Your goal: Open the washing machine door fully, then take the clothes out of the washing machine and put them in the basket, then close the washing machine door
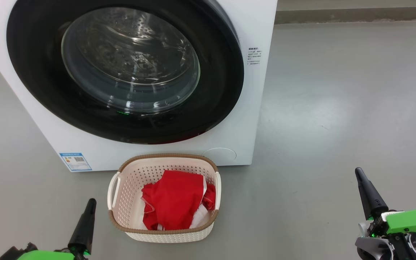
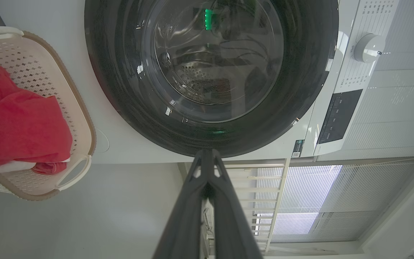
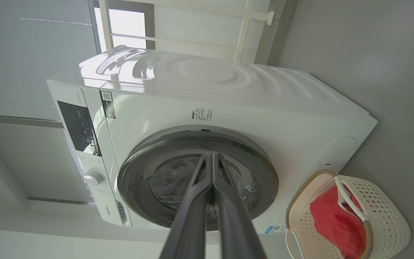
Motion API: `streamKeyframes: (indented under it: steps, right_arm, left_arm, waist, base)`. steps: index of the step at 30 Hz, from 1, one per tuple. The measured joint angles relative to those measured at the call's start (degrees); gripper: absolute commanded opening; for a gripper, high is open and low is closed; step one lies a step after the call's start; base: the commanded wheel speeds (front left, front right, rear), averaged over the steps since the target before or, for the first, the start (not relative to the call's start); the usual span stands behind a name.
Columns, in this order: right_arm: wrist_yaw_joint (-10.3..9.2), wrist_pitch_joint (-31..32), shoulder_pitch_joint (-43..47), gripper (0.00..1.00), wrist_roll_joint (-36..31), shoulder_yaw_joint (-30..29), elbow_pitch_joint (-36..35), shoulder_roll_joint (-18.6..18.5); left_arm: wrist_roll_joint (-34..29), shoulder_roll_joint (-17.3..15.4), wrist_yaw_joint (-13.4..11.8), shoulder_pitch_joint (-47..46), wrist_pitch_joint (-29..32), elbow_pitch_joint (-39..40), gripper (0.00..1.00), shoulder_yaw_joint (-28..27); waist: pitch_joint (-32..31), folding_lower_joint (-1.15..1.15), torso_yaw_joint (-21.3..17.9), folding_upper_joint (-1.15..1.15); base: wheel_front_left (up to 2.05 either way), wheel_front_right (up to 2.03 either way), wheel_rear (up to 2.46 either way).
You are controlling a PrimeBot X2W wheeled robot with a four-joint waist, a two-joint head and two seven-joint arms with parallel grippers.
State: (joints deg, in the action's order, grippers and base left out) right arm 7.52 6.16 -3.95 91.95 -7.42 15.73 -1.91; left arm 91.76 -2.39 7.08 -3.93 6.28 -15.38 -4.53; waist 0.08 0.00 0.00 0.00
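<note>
Status: washing machine door (image 1: 125,68) sitting flush against the washing machine (image 1: 253,108), black rim closed over the front, steel drum (image 1: 135,47) showing through the glass. Clothes (image 1: 173,202) lying bunched inside the basket (image 1: 132,177), red with white trim peeking out at the lower right. Basket standing on the grey floor (image 1: 338,108) just in front of the machine, below the door. Left gripper (image 1: 90,204) hovering at lower left of head view, fingers pinched together on nothing, tip pointing up just left of the basket, near it but apart. Right gripper (image 1: 360,175) hanging at lower right, fingers likewise clamped together and empty, well apart from basket and machine. In left wrist view, closed tips lining up with the door rim's edge, clothes off to the far left. In right wrist view, tips pointing at the door glass, basket with clothes sitting at lower right.
</note>
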Motion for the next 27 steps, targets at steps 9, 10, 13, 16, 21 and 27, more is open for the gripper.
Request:
streamKeyframes:
  steps: [9,10,13,16,21,27]
  right_arm:
    - [0.0,0.0,0.0,0.0,0.0,0.0,0.0,0.0]
    - [0.0,0.0,0.0,0.0,0.0,0.0,0.0,0.0]
    - [0.0,0.0,0.0,0.0,0.0,0.0,0.0,0.0]
    - [0.0,0.0,0.0,0.0,0.0,0.0,0.0,0.0]
    - [0.0,0.0,0.0,0.0,0.0,0.0,0.0,0.0]
    - [0.0,0.0,0.0,0.0,0.0,0.0,0.0,0.0]
  left_arm:
    - [0.0,0.0,0.0,0.0,0.0,0.0,0.0,0.0]
    - [0.0,0.0,0.0,0.0,0.0,0.0,0.0,0.0]
    - [0.0,0.0,0.0,0.0,0.0,0.0,0.0,0.0]
    - [0.0,0.0,0.0,0.0,0.0,0.0,0.0,0.0]
    - [0.0,0.0,0.0,0.0,0.0,0.0,0.0,0.0]
    - [0.0,0.0,0.0,0.0,0.0,0.0,0.0,0.0]
  waist:
    - [0.0,0.0,0.0,0.0]
    - [0.0,0.0,0.0,0.0]
    - [0.0,0.0,0.0,0.0]
    - [0.0,0.0,0.0,0.0]
    - [0.0,0.0,0.0,0.0]
    - [0.0,0.0,0.0,0.0]
  base:
    - [0.0,0.0,0.0]
    - [0.0,0.0,0.0]
    - [0.0,0.0,0.0]
    - [0.0,0.0,0.0]
    - [0.0,0.0,0.0]
    - [0.0,0.0,0.0]
